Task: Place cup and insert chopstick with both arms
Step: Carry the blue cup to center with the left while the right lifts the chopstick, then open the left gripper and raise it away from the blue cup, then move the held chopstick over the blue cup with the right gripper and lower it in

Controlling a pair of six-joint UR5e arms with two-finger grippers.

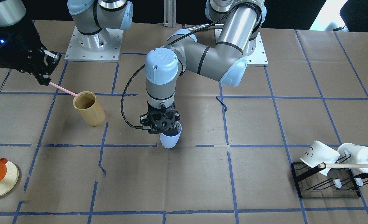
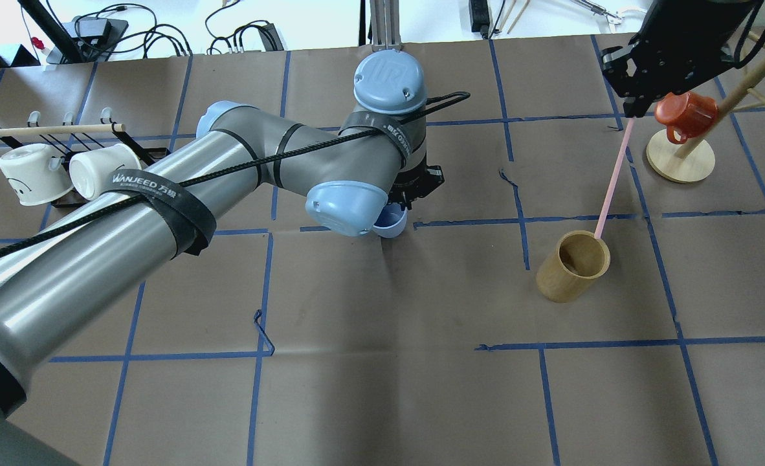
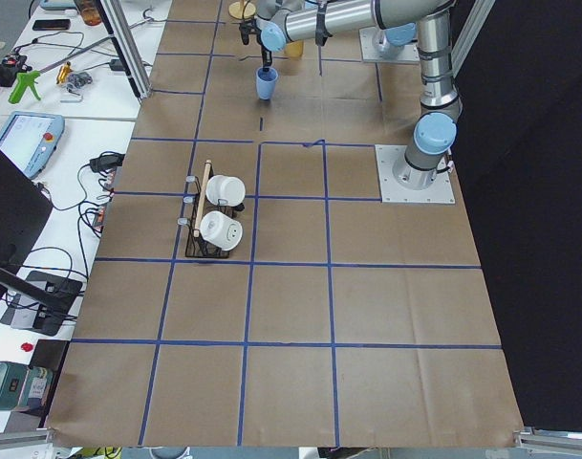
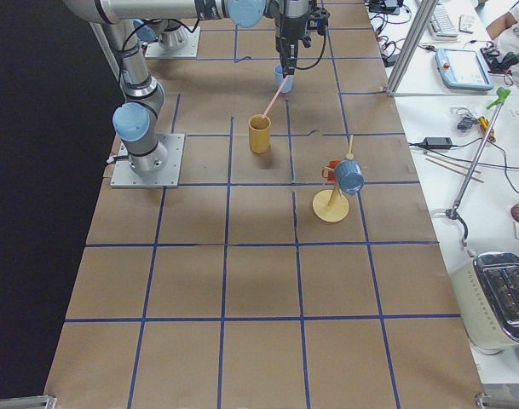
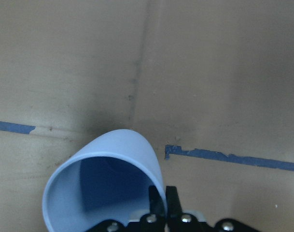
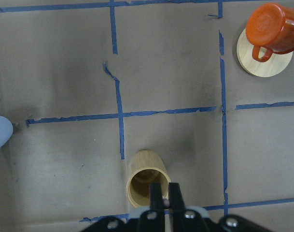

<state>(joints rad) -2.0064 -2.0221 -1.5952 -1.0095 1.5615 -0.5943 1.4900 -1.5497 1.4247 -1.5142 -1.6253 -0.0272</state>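
The pale blue cup [image 1: 170, 139] hangs tilted from my left gripper [image 1: 162, 124], mid-table, low over the paper; I cannot tell if it touches. The left wrist view shows the fingers pinched on the cup's [image 5: 105, 179] rim, one inside and one outside. My right gripper [image 1: 45, 81] is shut on the upper end of the pale pink chopstick [image 1: 64, 89]. The stick slants down and its lower tip is at the rim of the tan wooden cylinder [image 1: 89, 108]. In the overhead view the chopstick [image 2: 612, 178] runs from the right gripper [image 2: 630, 111] to that cylinder [image 2: 573, 265].
A black rack [image 1: 299, 186] with two white mugs [image 1: 319, 157] and a wooden rod [image 1: 349, 165] stands on my left side. An orange mug [image 2: 683, 116] hangs on a wooden stand with a round base [image 2: 680, 165], close beside my right gripper.
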